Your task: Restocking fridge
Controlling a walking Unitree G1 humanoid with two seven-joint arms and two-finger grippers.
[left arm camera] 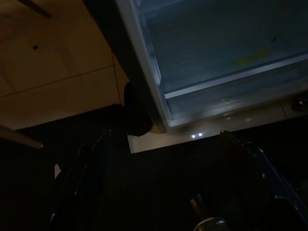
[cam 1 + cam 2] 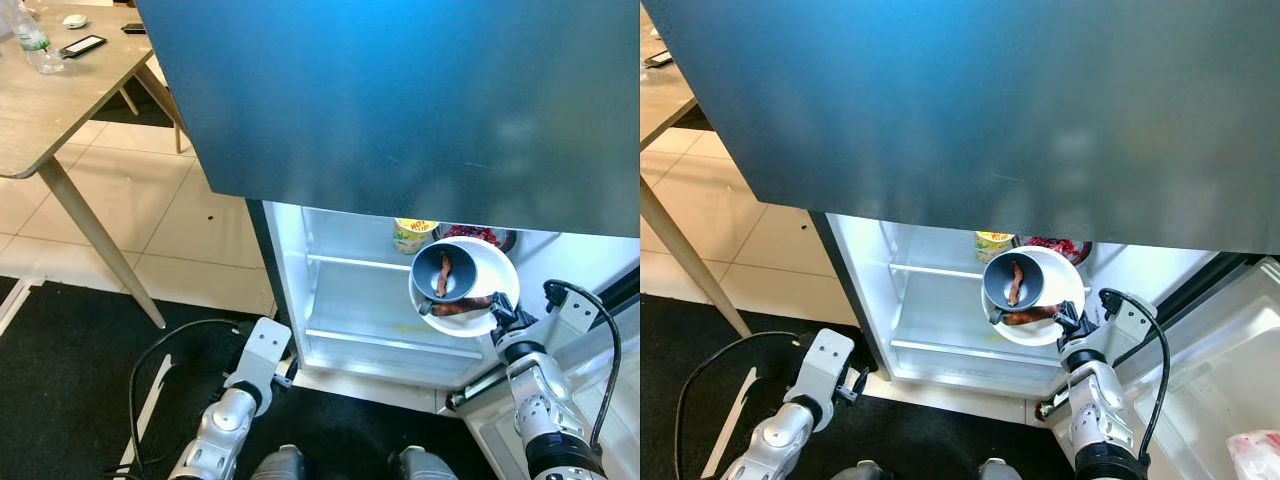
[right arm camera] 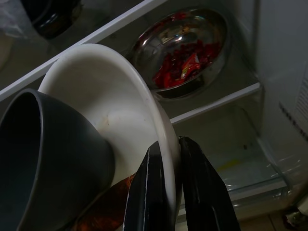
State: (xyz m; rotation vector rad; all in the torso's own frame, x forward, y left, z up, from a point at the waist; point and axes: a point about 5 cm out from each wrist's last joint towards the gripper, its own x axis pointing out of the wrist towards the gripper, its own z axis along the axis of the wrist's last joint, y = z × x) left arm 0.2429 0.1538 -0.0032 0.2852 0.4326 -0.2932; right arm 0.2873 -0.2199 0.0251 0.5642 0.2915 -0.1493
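Right wrist view: right gripper (image 3: 166, 159) pinching white plate (image 3: 120, 110) by its rim, grey bowl (image 3: 43, 159) aboard, level before fridge shelf (image 2: 350, 262) beside chilli dish (image 3: 185, 50). Left gripper (image 1: 163, 183) idle, spread wide.

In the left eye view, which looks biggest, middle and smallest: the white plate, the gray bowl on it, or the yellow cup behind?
1. White plate, held by the right gripper
2. Gray bowl
3. Yellow cup, though it sits farther back and is partly hidden, so its true size is unsure.
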